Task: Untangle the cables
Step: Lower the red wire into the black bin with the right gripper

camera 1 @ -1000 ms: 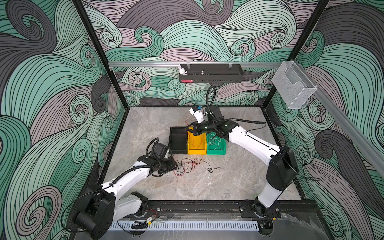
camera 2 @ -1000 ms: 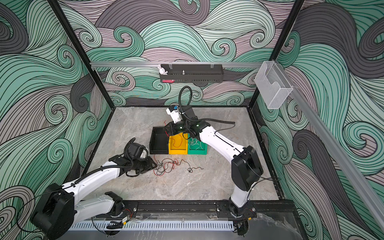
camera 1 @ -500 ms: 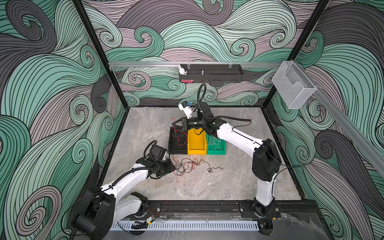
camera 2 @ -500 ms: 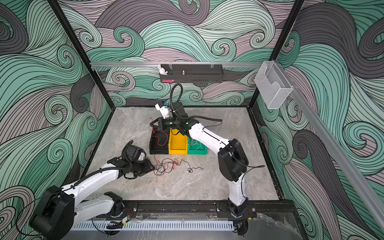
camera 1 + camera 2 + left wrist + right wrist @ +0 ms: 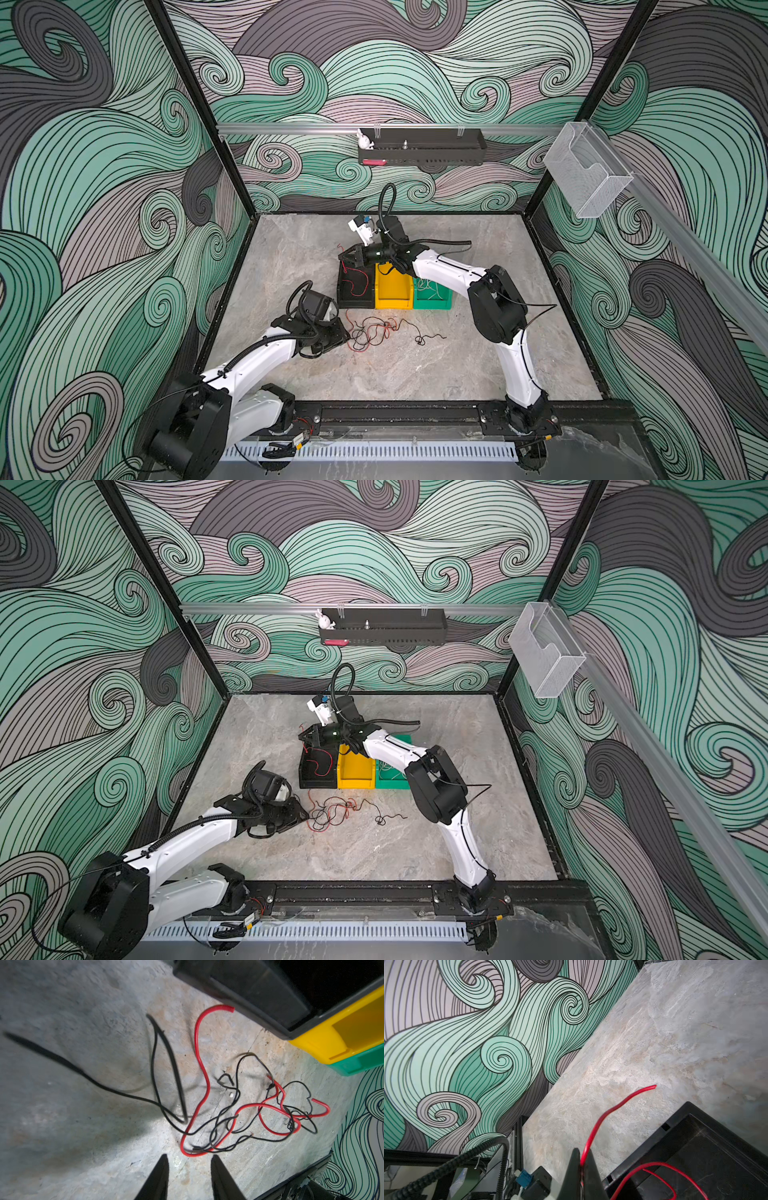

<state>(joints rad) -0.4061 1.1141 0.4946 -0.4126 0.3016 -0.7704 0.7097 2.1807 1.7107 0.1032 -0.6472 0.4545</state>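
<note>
the job looks partly done. the right gripper (image 5: 581, 1159) is pinched tight on a red wire (image 5: 608, 1113) over the far corner of the black bin (image 5: 675, 1124). one end of that wire sticks out past the bin's rim over the tabletop (image 5: 415, 374), and the rest loops down inside the bin. in a top view, thin white wires (image 5: 428, 286) lie in the green bin (image 5: 434, 305), so that colour seems to be sorted. the yellow bin (image 5: 392, 305) between the two looks empty, though a dark strand in its shadow would be hard to spot from here.

what is left of the cables is the tangle (image 5: 249, 1109) of red and black strands. it lies on the tabletop between the row of bins and the near edge, a little toward the left edge. a black strand runs out of it to the right.

the left gripper (image 5: 189, 1156) hangs low at the tangle's near-left side. its jaws are partly apart with nothing between them, and the tips are just short of the nearest red loop.

my guess is that the held red wire is about to be let go into the black bin. after that the knot has to be picked apart strand by strand. several red and black wires cross each other there, so most of the work remains.
</note>
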